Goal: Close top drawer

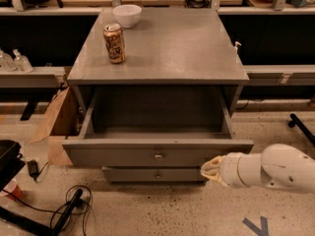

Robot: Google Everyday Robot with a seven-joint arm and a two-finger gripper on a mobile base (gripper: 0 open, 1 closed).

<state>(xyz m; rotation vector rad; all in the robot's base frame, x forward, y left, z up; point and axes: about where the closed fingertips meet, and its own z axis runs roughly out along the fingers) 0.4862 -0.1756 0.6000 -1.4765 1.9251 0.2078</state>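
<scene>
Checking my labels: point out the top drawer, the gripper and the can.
top drawer (pixel 123 156), camera view, left half of its front panel.
gripper (pixel 209 169), camera view, pale tip near the drawer front's right end.
can (pixel 114 44), camera view, middle of its side.

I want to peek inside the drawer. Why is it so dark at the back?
In the camera view, light falls from above, so the cabinet top looks pale and shades the back of the open top drawer beneath it. The gripper, low at the right by the drawer front, is brightly lit.
</scene>
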